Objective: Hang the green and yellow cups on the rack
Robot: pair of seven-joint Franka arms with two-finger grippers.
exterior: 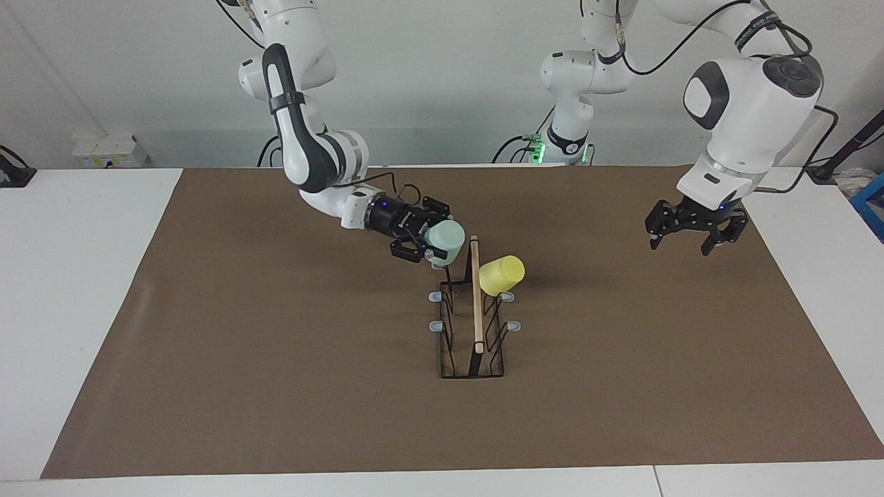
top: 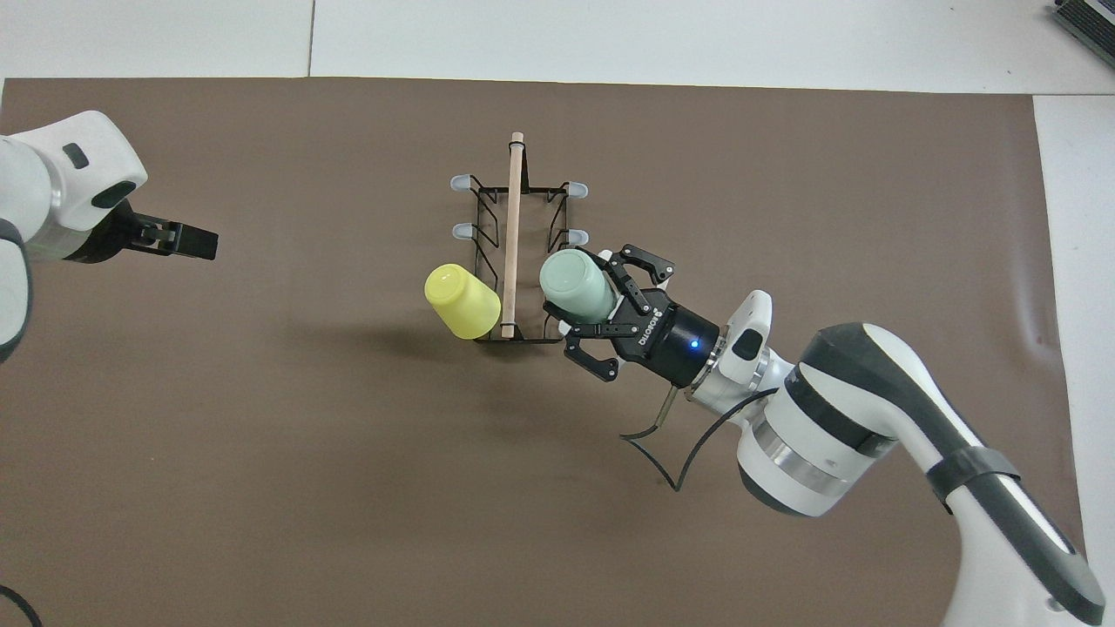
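The black wire rack with its wooden rod stands mid-table; it also shows in the overhead view. The yellow cup hangs tilted on the prong nearest the robots on the left arm's side, and shows in the overhead view. My right gripper is shut on the mint green cup, holding it tilted, bottom up, over the prong nearest the robots on the right arm's side; gripper and cup show overhead. My left gripper is open and empty, moving above the mat on the left arm's side.
A brown mat covers the table. Two grey-tipped prongs on each side of the rack are bare. The right arm's cable loops high over the mat beside the rack.
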